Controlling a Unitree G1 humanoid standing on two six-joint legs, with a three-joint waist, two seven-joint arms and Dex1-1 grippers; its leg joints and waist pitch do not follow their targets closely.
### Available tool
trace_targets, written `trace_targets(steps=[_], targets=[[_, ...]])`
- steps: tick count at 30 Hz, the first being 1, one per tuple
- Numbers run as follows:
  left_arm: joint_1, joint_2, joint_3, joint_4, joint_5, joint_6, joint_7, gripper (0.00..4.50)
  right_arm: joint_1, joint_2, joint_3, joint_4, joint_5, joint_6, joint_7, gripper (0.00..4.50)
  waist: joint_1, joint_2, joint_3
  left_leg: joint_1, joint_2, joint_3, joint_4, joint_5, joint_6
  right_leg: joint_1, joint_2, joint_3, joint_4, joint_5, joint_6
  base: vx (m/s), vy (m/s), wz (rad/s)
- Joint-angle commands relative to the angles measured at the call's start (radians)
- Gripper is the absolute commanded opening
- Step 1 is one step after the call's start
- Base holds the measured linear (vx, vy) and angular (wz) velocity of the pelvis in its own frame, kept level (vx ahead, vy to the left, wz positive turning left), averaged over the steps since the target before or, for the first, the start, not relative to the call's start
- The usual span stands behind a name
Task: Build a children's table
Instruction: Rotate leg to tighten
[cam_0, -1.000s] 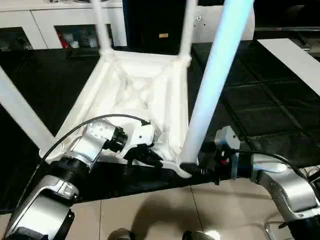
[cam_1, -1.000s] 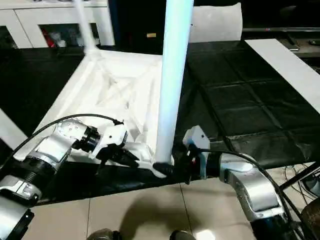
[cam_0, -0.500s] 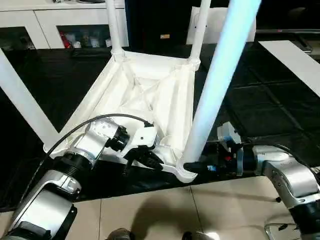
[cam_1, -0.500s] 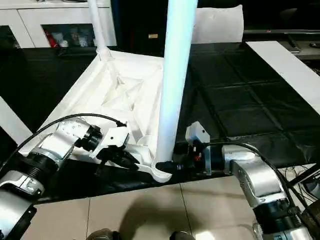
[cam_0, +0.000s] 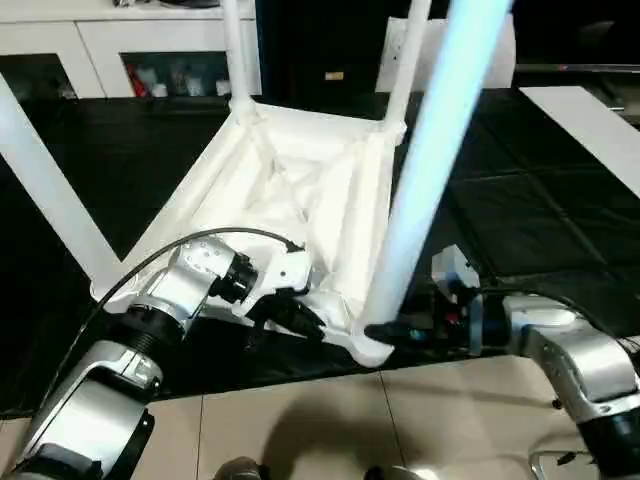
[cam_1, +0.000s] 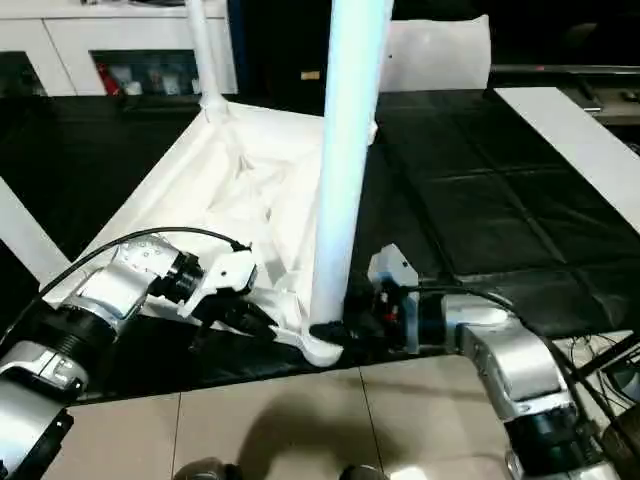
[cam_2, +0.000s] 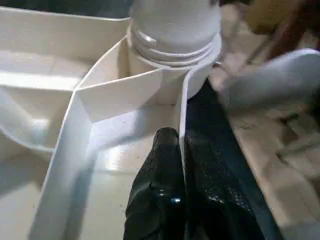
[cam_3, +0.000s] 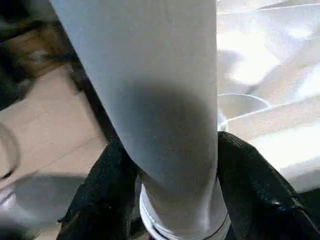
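Left gripper (cam_2: 176, 165): my fingers pinch the white ribbed plastic tabletop's rim (cam_2: 183, 107).
Right gripper (cam_3: 172, 200): clamps the near-right white tapered leg (cam_0: 425, 170).
Risk: leg may cross-thread if tilted.

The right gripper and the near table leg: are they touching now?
Touching. In the right wrist view, both black fingers press against opposite sides of the near leg, just above its socket; the right gripper is clamped on it.

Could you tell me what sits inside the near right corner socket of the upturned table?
The leg held by the right end effector stands in that socket. Its seated end is hidden by the socket wall.
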Motion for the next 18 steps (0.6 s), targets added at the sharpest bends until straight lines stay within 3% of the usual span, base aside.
trace_targets(steps=[1,3,4,5,7,8,10,12,13,14,15,17,18], targets=[[0.010,-0.084,0.012,-0.054,-0.027,0.071,0.100,0.00,-0.005,0.091,0.014,-0.004,-0.011,0.057,-0.149,2.02,-0.011,-0.003,-0.065,0.011,0.041,-0.012,-0.086,-0.335,-0.013,0.040,-0.040,0.029,-0.081,-0.519,-0.142,-0.069,0.000,-0.06],[0.014,-0.126,0.032,-0.070,-0.025,0.127,0.183,0.00,-0.015,0.171,0.000,-0.001,-0.023,0.085,-0.256,2.01,-0.030,-0.007,-0.061,0.010,0.037,-0.018,-0.086,-0.383,-0.030,0.037,-0.039,0.021,-0.092,-0.610,-0.102,-0.051,0.007,-0.07],[0.010,-0.164,0.051,-0.070,-0.021,0.165,0.263,0.00,-0.026,0.229,-0.005,0.007,-0.041,0.102,-0.340,2.01,-0.045,-0.004,-0.058,0.008,0.037,-0.025,-0.087,-0.413,-0.041,0.037,-0.039,0.014,-0.098,-0.652,-0.080,0.000,0.000,0.00],[0.009,-0.165,0.051,-0.070,-0.021,0.166,0.265,0.00,-0.027,0.230,-0.005,0.008,-0.042,0.102,-0.342,2.01,-0.053,-0.006,-0.057,0.006,0.036,-0.028,-0.087,-0.430,-0.045,0.037,-0.038,0.008,-0.102,-0.674,-0.067,0.000,0.000,0.00],[-0.005,-0.227,0.082,-0.058,-0.016,0.211,0.396,0.00,-0.049,0.317,-0.011,0.034,-0.064,0.114,-0.459,2.01,-0.077,-0.005,-0.059,0.013,0.029,-0.036,-0.080,-0.489,-0.042,0.037,-0.038,-0.010,-0.122,-0.718,-0.033,0.000,0.000,0.00],[-0.005,-0.227,0.082,-0.058,-0.016,0.211,0.396,0.00,-0.049,0.317,-0.011,0.034,-0.064,0.114,-0.459,2.01,-0.088,0.000,-0.059,0.018,0.030,-0.037,-0.079,-0.499,-0.039,0.032,-0.038,-0.015,-0.127,-0.716,-0.037,0.000,0.000,0.00],[-0.019,-0.278,0.113,-0.047,-0.010,0.243,0.517,0.00,-0.075,0.390,-0.021,0.070,-0.090,0.112,-0.564,2.00,-0.106,0.006,-0.058,0.017,0.033,-0.043,-0.080,-0.532,-0.031,0.041,-0.038,-0.035,-0.138,-0.697,-0.034,0.000,0.000,0.00],[-0.030,-0.312,0.133,-0.043,-0.004,0.261,0.597,0.00,-0.097,0.444,-0.029,0.096,-0.115,0.112,-0.643,2.00,-0.122,0.012,-0.061,0.015,0.041,-0.053,-0.090,-0.574,-0.035,0.051,-0.039,-0.046,-0.135,-0.631,-0.045,0.000,0.000,0.00],[-0.034,-0.334,0.148,-0.048,-0.002,0.277,0.639,0.00,-0.108,0.484,-0.034,0.107,-0.129,0.106,-0.681,2.00,-0.127,0.018,-0.058,0.022,0.042,-0.053,-0.091,-0.604,-0.032,0.048,-0.038,-0.049,-0.137,-0.607,-0.054,0.000,0.000,0.00],[-0.034,-0.334,0.148,-0.048,-0.002,0.277,0.639,0.00,-0.108,0.484,-0.034,0.107,-0.129,0.106,-0.681,2.00,-0.131,0.018,-0.057,0.027,0.042,-0.051,-0.091,-0.621,-0.032,0.044,-0.038,-0.051,-0.139,-0.600,-0.059,0.000,0.000,0.00],[-0.034,-0.335,0.148,-0.057,0.008,0.280,0.646,0.00,-0.108,0.494,-0.028,0.103,-0.136,0.096,-0.679,2.00,-0.138,0.018,-0.056,0.026,0.041,-0.053,-0.092,-0.632,-0.031,0.050,-0.041,-0.059,-0.142,-0.601,-0.057,0.000,0.000,0.00],[-0.031,-0.325,0.134,-0.064,0.014,0.268,0.616,0.00,-0.104,0.485,-0.014,0.097,-0.139,0.087,-0.662,2.00,-0.144,0.018,-0.057,0.028,0.038,-0.052,-0.090,-0.636,-0.030,0.050,-0.046,-0.059,-0.145,-0.616,-0.046,0.000,0.000,0.00],[-0.022,-0.313,0.126,-0.078,0.013,0.272,0.588,0.00,-0.099,0.482,-0.017,0.091,-0.142,0.077,-0.662,2.35,-0.147,0.024,-0.060,0.020,0.035,-0.053,-0.090,-0.613,-0.029,0.051,-0.054,-0.052,-0.141,-0.620,-0.052,0.000,0.000,0.00]])
